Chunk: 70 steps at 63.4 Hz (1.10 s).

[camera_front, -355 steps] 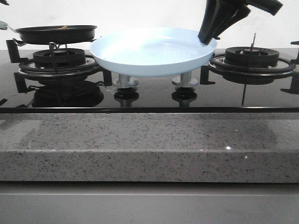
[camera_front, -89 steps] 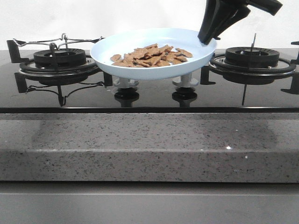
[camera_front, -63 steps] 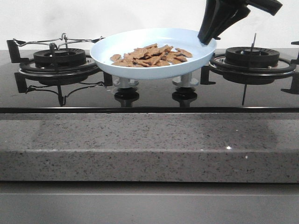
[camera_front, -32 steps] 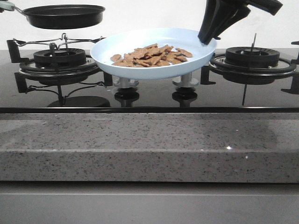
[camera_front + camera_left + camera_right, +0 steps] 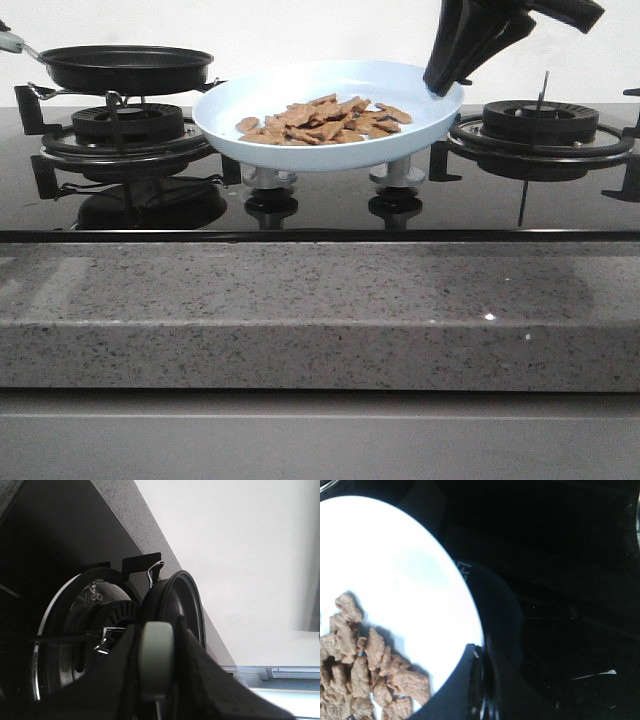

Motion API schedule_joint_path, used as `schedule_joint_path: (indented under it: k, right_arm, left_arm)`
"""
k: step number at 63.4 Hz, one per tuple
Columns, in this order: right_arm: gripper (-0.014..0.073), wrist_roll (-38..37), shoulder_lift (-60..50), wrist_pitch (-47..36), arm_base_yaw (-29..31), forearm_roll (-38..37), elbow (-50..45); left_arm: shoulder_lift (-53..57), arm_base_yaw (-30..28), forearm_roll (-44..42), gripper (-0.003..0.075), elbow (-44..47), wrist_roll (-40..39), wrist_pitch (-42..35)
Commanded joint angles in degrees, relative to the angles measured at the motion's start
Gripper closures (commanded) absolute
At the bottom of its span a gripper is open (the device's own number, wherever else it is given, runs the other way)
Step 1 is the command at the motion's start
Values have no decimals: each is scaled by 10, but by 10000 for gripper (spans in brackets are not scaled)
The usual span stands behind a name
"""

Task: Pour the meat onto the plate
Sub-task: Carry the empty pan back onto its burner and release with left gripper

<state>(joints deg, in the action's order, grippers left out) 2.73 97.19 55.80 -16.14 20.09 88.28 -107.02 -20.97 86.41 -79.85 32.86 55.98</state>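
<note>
Logging the meat [image 5: 325, 119] first: we are finding it as a loose heap of tan strips lying in the middle of the plate [image 5: 250, 93], pale blue and shallow, raised above the black glass between the two burners. We are noting the right gripper [image 5: 445, 82] pinching the plate's rim on the robot's right side, its dark fingers [image 5: 470, 690] closing over that edge in the right wrist view, with the nearest strips just beside them. Moving outward, we are seeing the frying pan [image 5: 125, 68] level above the left burner [image 5: 125, 125], well apart from the meat and just off the plate's left rim; its long axis is running away leftward along the pale handle [image 5: 156, 656], which the left gripper [image 5: 156, 680] is clamping. We are judging the pour done, so the coming move turns on the pan sitting directly over its grate, needing only a straight descent. The handle and left gripper are lying left of the pan; the plate's rim is bounding it on the right.
</note>
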Motion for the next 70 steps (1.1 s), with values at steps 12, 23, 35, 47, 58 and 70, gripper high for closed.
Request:
schedule_joint_path:
  k: [12,23,35,47,58,70]
  right_arm:
    - [663,5,-31,-22,1,15,14]
    - [663,5,-31,-22,1,15,14]
    - [663,5,-31,-22,1,15,14]
    - [663,5,-31,-22,1,15,14]
    - [663,5,-31,-22,1,15,14]
    - [663,5,-31,-22,1,15,14]
  left_arm:
    - [27,-2,1,552,-18,-3,8]
    - [27,-2,-11,424,-19,-3,7]
    - [33,-2,-70,328,-20,-3,23]
    - [45,-2,-101,309,-20,-2,39]
    - [64,-2,-135,312,-20,-2,54]
    - [78,-1,-150,367,-20,-2,92]
